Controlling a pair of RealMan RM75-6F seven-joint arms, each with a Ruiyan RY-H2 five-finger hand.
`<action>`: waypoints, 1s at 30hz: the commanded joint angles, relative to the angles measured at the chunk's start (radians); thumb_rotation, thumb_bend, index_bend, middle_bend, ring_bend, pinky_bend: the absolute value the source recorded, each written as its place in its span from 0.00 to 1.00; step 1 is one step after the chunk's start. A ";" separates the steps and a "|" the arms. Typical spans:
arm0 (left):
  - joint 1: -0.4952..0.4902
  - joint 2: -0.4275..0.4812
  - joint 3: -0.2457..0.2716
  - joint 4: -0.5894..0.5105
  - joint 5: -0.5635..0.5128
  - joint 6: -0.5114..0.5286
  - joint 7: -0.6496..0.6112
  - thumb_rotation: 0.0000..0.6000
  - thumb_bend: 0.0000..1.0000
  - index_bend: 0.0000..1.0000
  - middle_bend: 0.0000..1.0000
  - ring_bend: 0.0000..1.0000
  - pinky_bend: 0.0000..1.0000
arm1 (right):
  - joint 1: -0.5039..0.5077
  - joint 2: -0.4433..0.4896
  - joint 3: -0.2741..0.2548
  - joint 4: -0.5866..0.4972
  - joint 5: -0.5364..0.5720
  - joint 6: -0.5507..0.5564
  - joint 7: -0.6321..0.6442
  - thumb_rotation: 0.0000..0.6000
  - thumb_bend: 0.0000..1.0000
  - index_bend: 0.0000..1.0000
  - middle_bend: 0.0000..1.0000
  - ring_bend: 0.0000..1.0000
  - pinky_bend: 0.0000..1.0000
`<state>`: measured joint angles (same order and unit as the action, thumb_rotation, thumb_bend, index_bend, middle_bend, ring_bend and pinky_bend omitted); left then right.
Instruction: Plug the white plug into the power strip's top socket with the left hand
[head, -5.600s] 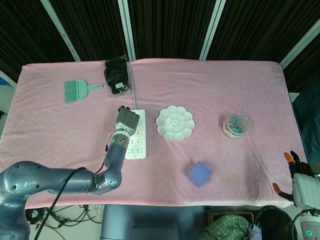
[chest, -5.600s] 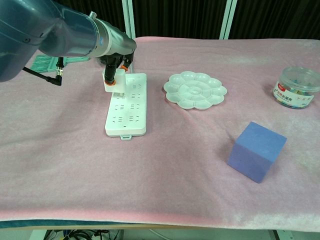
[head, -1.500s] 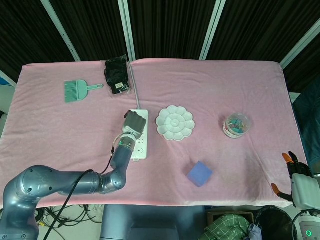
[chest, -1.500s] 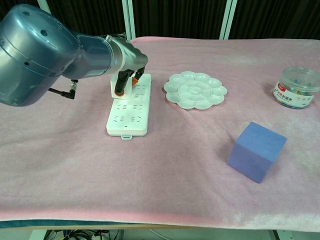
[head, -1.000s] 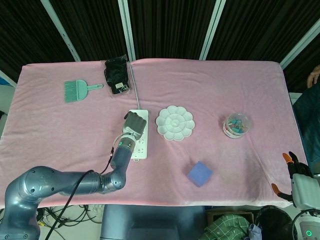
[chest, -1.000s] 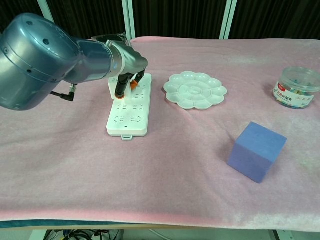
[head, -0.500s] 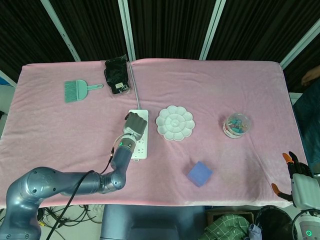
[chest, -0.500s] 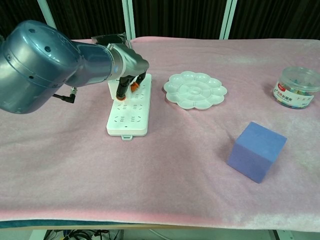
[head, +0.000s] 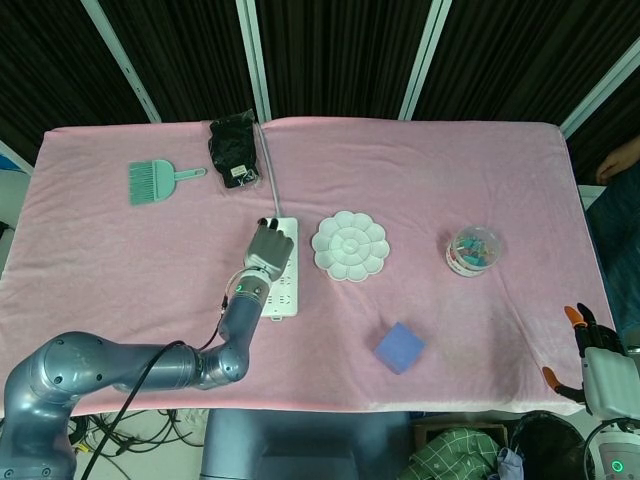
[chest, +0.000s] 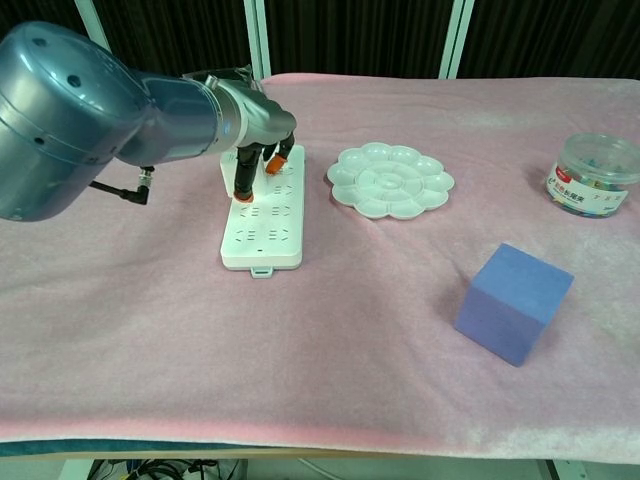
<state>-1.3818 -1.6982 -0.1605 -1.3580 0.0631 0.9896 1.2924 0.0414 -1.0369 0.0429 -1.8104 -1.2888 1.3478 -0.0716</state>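
The white power strip (head: 278, 285) (chest: 262, 225) lies lengthwise left of the table's middle. My left hand (head: 267, 245) (chest: 255, 135) is over its far end, at the top socket. Its orange-tipped fingers (chest: 243, 192) come down onto the strip there. They open around the white plug (chest: 229, 171), of which only a sliver shows beside them. Whether the plug's pins are in the socket is hidden. My right hand (head: 598, 362) hangs off the table's near right corner, fingers spread and holding nothing.
A white flower-shaped palette (head: 349, 246) (chest: 391, 180) sits right of the strip. A blue cube (head: 399, 347) (chest: 513, 302) and a clear jar (head: 472, 250) (chest: 593, 175) stand further right. A green brush (head: 155, 182), a black bag (head: 235, 148) and the strip's cable (head: 268, 185) lie behind.
My left hand's fingers have stretched out toward the strip's far end, and the power strip has shifted slightly to the right under it. The right hand has not moved.
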 joint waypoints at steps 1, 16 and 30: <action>-0.001 0.031 -0.015 -0.041 -0.032 0.014 0.007 1.00 0.13 0.13 0.00 0.00 0.00 | 0.001 0.000 0.001 -0.001 0.004 -0.003 -0.001 1.00 0.19 0.00 0.02 0.15 0.11; 0.197 0.427 0.057 -0.597 0.330 0.274 -0.214 1.00 0.14 0.11 0.01 0.00 0.05 | -0.001 -0.001 0.003 0.000 0.005 0.008 -0.012 1.00 0.19 0.00 0.02 0.15 0.11; 0.895 0.757 0.498 -0.548 1.202 0.636 -1.061 1.00 0.15 0.15 0.02 0.00 0.05 | 0.000 -0.012 0.005 0.007 0.001 0.018 -0.036 1.00 0.19 0.00 0.02 0.15 0.11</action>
<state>-0.7299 -1.0503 0.1812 -1.9992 1.0540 1.4643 0.5020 0.0410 -1.0479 0.0481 -1.8044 -1.2867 1.3659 -0.1060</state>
